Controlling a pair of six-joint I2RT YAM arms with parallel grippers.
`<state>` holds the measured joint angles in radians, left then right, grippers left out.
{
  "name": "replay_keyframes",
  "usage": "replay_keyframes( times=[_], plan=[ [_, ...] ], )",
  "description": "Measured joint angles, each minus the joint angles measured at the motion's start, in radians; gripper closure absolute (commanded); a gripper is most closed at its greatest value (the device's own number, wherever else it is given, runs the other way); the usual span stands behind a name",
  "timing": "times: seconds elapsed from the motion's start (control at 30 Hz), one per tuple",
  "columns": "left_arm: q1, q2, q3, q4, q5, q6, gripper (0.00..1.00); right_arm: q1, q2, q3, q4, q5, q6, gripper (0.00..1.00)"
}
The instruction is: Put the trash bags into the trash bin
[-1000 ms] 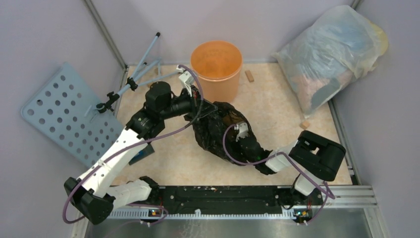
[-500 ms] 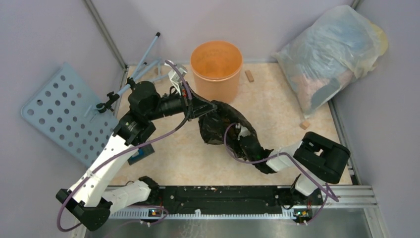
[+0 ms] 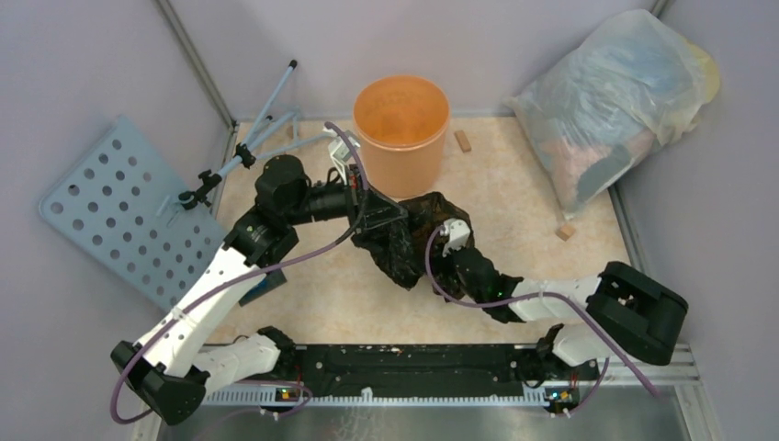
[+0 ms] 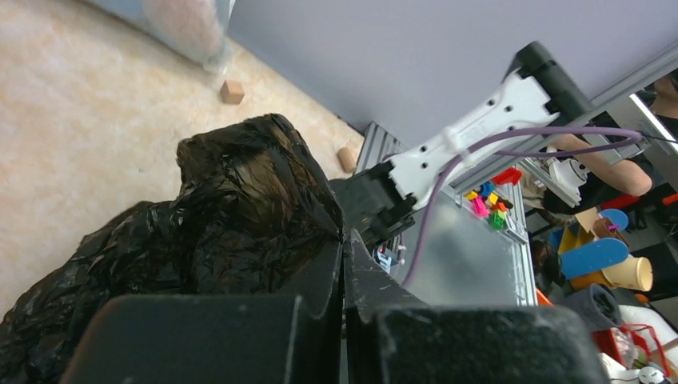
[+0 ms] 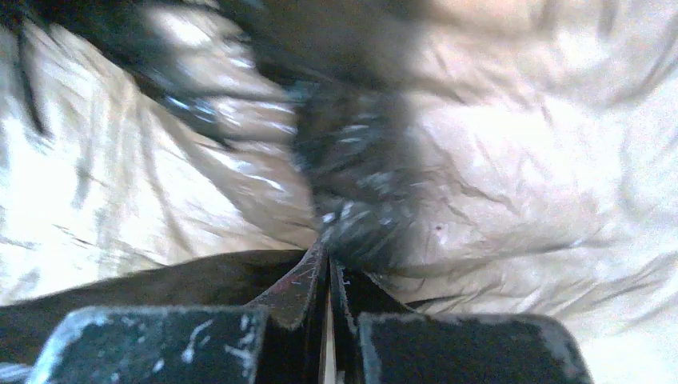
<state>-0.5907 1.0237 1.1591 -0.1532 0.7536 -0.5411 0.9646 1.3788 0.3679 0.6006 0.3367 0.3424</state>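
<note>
Left wrist view is showing the left gripper (image 4: 344,250) with its fingers pressed together, pinching an edge of the black trash bag (image 4: 240,208), which is bulging up and to the left of the fingertips. Right wrist view is showing the right gripper (image 5: 328,268) likewise clamped tight, nipping a dark twist of the same bag just above its tips. From above, the bag is sitting bunched between both grippers at frame centre, just below the orange trash bin (image 3: 409,165), which is standing upright at upper centre.
</note>
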Motion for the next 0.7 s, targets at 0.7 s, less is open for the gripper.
replay_keyframes(
  times=[0.7],
  plan=[
    [-0.003,0.033,-0.051,-0.034,-0.004,0.04,1.0,0.014,-0.303,-0.052,0.08,-0.325,-0.2,0.84]
  ],
)
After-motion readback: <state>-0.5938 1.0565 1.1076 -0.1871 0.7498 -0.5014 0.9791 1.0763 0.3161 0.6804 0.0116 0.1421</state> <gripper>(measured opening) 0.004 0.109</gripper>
